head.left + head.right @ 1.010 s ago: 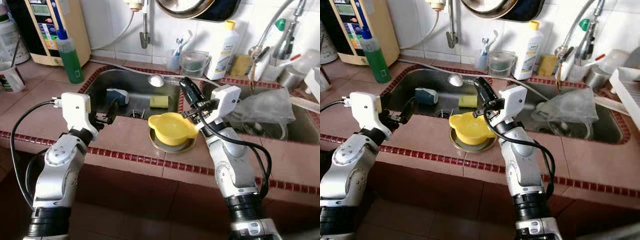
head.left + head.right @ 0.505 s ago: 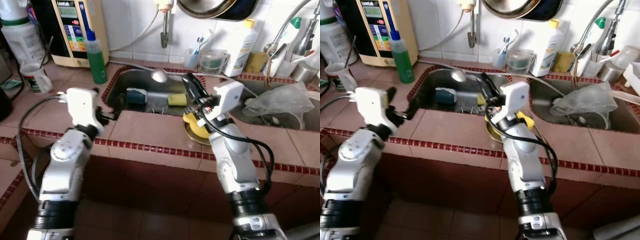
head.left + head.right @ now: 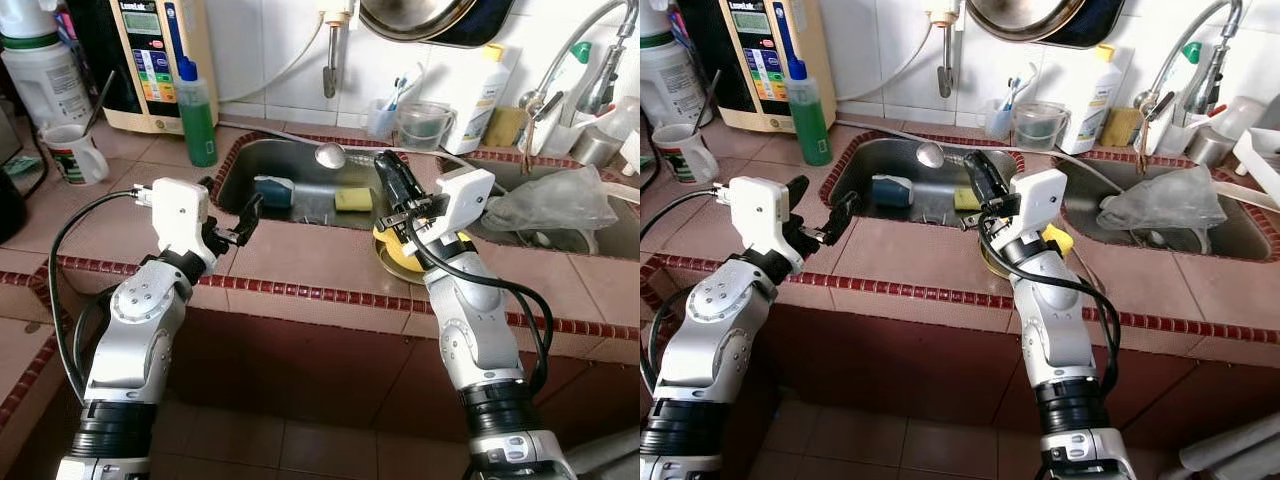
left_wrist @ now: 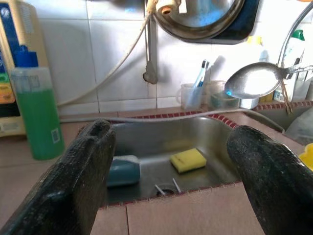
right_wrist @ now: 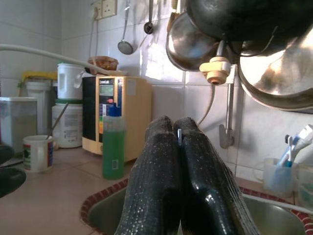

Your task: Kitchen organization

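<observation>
— Since the whole picture has slid over in the last second, we take that as our head moving, not the things. What has really changed?

— Very little. Our right gripper [image 3: 388, 165] still carries the spoon [image 3: 330, 155], whose bowl hangs over the sink [image 3: 250, 150] at about 10 o'clock from the fingertips. The yellow bowl [image 3: 392, 250] has stayed on the bench [image 3: 300, 265], but our right forearm now hides half of it.

— So where does that leave the tidying?

— We judge the spoon is still in transit, with no resting place yet.

— And our left gripper [image 3: 243, 222]?

— It hovers at the sink's near edge with its fingers spread and nothing between them.

— What do the wrists add?

— The right wrist view shows its fingers [image 5: 156, 176] pressed together on a thin sliver of metal, which the head views cannot resolve. The left wrist view looks across at the spoon's bowl and down on the sponge [image 4: 188, 160] in the basin.
</observation>
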### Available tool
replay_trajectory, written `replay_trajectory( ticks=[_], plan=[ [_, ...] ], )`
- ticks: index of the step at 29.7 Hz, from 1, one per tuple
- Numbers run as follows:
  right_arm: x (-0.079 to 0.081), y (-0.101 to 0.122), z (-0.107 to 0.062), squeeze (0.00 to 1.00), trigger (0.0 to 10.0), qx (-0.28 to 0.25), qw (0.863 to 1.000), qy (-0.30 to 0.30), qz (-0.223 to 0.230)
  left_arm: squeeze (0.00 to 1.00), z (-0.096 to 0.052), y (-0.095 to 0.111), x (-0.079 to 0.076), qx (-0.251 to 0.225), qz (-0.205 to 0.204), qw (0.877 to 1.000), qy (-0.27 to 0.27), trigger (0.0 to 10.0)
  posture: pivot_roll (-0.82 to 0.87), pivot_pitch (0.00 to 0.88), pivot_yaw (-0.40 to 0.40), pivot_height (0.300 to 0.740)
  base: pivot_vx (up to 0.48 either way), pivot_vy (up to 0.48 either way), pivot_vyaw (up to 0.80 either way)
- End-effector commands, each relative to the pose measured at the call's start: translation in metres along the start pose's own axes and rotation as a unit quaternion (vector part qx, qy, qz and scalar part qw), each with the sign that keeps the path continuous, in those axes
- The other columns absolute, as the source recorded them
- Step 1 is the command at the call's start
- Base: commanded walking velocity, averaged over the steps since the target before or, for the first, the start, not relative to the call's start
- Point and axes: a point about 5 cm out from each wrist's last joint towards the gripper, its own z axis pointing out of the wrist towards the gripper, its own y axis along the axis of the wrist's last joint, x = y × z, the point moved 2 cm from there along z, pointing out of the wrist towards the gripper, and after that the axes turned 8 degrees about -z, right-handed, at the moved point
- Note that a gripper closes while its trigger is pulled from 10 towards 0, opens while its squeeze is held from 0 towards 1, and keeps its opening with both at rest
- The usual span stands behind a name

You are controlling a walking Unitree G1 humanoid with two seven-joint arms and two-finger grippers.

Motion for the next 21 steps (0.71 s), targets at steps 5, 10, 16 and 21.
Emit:
replay_trajectory(
  ticks=[5,10,16,21],
  plan=[
    [-0.0046,0.0025,-0.0012,0.0,10.0,-0.003,1.0,-0.003,-0.011,0.0,0.0023,0.002,-0.0016,0.0,0.006,1.0,-0.006,10.0,-0.08,0.0,-0.018,0.74,0.406,0.0,0.0],
    [-0.0048,0.0015,-0.0033,0.0,10.0,0.0,1.0,-0.002,-0.012,0.0,0.002,0.0013,-0.0017,0.001,0.005,1.0,-0.006,10.0,-0.08,0.0,-0.021,0.74,0.424,0.0,0.0],
    [-0.0049,0.0011,-0.0042,0.0,10.0,0.001,1.0,0.0,-0.013,0.0,0.0017,0.0004,-0.002,0.002,0.005,1.0,-0.007,10.0,-0.08,0.0,-0.023,0.74,0.436,0.0,0.0],
    [-0.0051,0.0014,-0.0046,0.0,10.0,0.002,1.0,0.003,-0.014,0.0,0.002,0.0,-0.0029,0.001,0.005,1.0,-0.008,10.0,-0.08,0.0,-0.026,0.74,0.434,0.0,0.0]
  ],
)
